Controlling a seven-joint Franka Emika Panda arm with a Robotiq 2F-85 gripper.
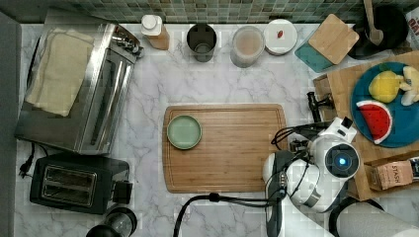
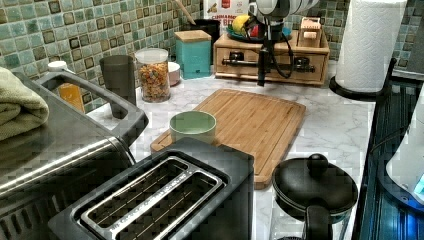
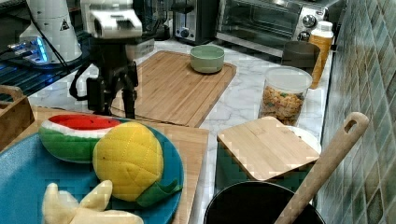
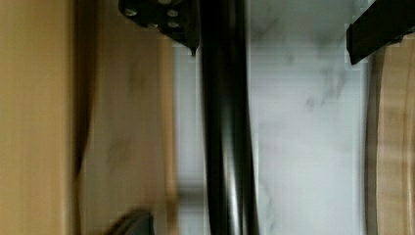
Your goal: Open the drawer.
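Note:
The drawer (image 2: pixel 305 68) is set in a low light-wood box at the back of the counter in the left view, and its front looks flush with the box. A long black bar handle (image 2: pixel 240 62) runs across that front. My gripper (image 2: pixel 262 80) hangs down right in front of the handle. In the wrist view the handle (image 4: pixel 225 147) runs between my two fingertips, and the gripper (image 4: pixel 271 34) is open, with one finger close against the bar and the other well away. From the right view the gripper (image 3: pixel 114 105) stands open at the box's edge.
A bamboo cutting board (image 1: pixel 225 148) with a green bowl (image 1: pixel 184 132) lies beside the box. A blue plate (image 1: pixel 395 133) of toy fruit sits on the box top. A paper towel roll (image 2: pixel 367 45) stands at the left view's right; a toaster (image 1: pixel 74 182) is farther off.

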